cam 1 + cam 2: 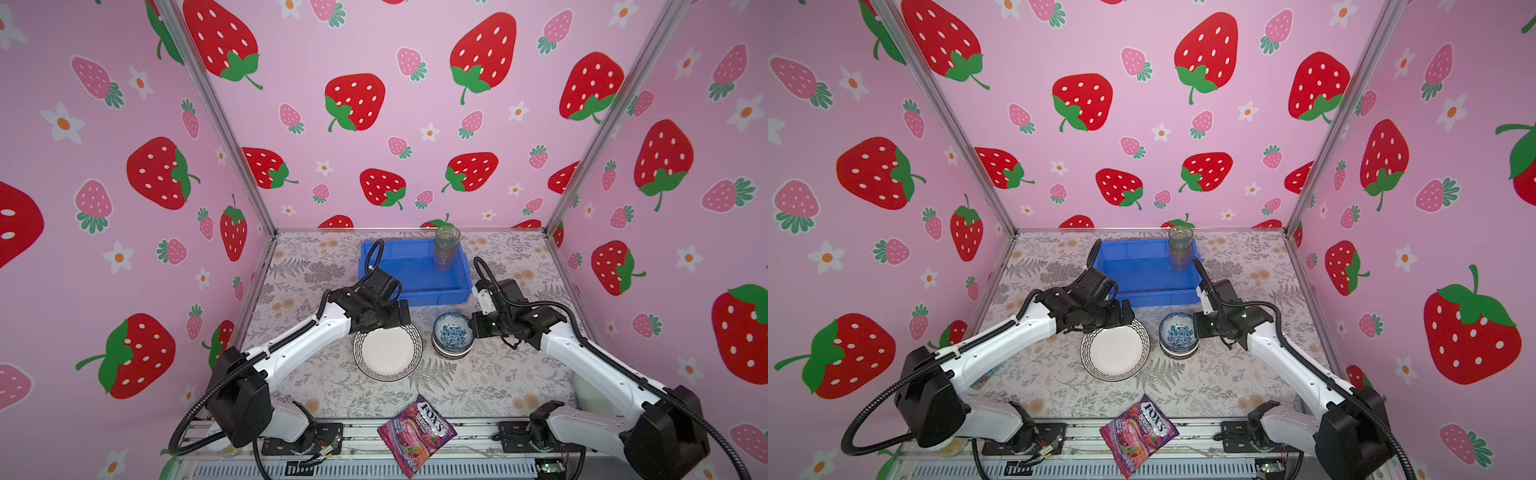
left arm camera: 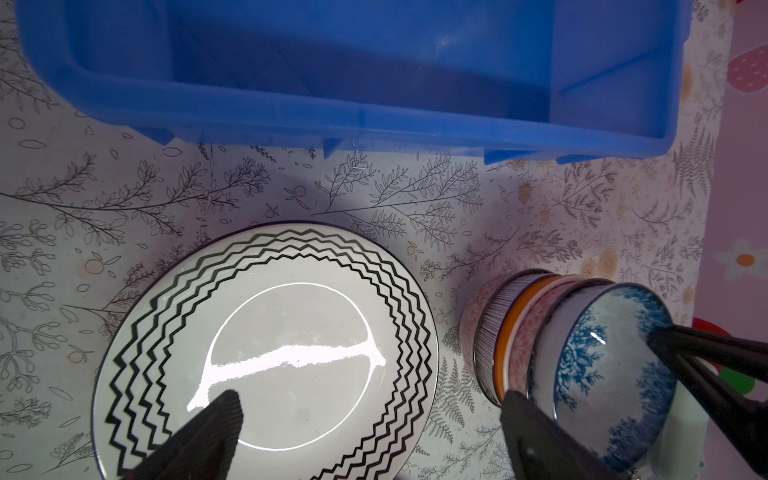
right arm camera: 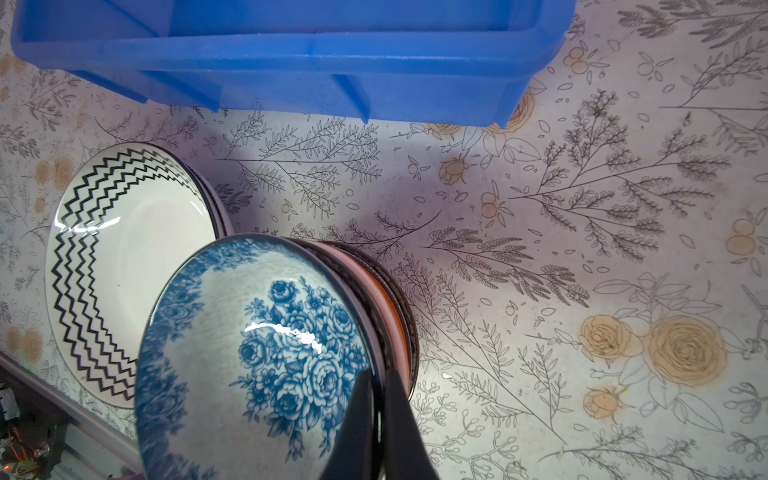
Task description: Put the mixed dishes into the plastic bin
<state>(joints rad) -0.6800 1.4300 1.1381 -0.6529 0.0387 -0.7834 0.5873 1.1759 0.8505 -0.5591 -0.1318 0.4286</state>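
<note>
**If that rim pinch slips, the bowls will clatter**

While the right gripper is clamped on the thin rim of the blue floral bowl, one finger inside and one outside, everything hangs on that single pinch. That bowl tops a stack of bowls in the middle of the table, just in front of the near right corner of the blue plastic bin, which sits at the far edge.

Glazed china looks slick to me. Lifted by one edge, the bowl may swing, slide out, or drag up the nested bowl below and drop it. It also has to clear the bin's near wall, and the stacked glasses in its far right corner could get knocked.

The left gripper hangs with jaws wide apart, holding nothing, over the zigzag plate beside the stack. With both arms so close, they could bump.
</note>
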